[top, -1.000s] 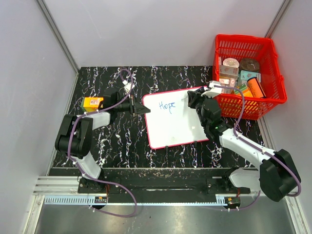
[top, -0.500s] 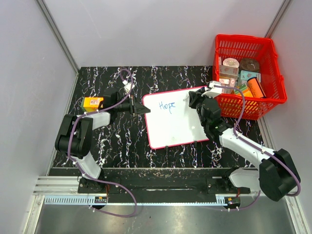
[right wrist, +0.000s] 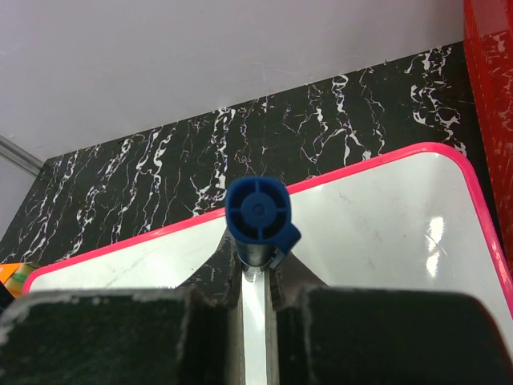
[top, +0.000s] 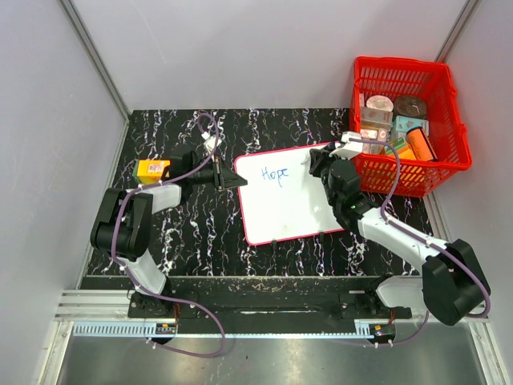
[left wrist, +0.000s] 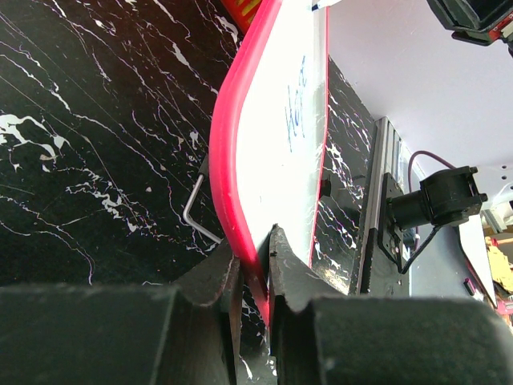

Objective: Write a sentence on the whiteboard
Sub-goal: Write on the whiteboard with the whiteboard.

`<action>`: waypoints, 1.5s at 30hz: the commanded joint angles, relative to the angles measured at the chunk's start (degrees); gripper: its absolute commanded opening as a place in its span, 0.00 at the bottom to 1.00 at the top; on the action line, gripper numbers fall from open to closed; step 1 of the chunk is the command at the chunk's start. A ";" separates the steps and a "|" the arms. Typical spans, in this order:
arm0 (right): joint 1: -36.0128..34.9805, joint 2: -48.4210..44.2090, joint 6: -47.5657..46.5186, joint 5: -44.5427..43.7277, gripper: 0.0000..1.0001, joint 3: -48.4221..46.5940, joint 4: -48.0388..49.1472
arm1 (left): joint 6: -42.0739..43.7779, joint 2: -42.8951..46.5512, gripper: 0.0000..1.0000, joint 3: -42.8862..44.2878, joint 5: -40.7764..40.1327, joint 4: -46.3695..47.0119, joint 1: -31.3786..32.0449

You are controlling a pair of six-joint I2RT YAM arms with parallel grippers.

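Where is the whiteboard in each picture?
Top external: whiteboard mid-table, beside the red basket.
Left wrist: whiteboard edge-on up the middle, pink frame pinched in the left tool.
Right wrist: whiteboard across the lower half, behind the blue marker in the right tool.
Shared landmark: its pink frame.

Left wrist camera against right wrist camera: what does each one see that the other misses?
Only the left wrist view shows the left gripper pinching the whiteboard by its pink edge, the blue writing on it, and a bent metal wire beside its frame. Only the right wrist view shows the right gripper holding a blue marker, seen end-on, plus a strip of the red basket at the right. Both show the whiteboard and the black marbled table.
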State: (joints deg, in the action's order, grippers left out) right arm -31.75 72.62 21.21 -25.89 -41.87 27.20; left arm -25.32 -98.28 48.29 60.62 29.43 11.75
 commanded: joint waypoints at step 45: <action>0.37 -3.90 -7.50 9.72 0.00 2.49 7.78 | 15.13 7.49 0.00 -2.15 -12.28 -14.14 -0.59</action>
State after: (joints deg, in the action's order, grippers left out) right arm -31.59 68.31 14.22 -13.32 -39.07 32.29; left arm -19.66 -90.80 47.40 56.14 15.73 11.73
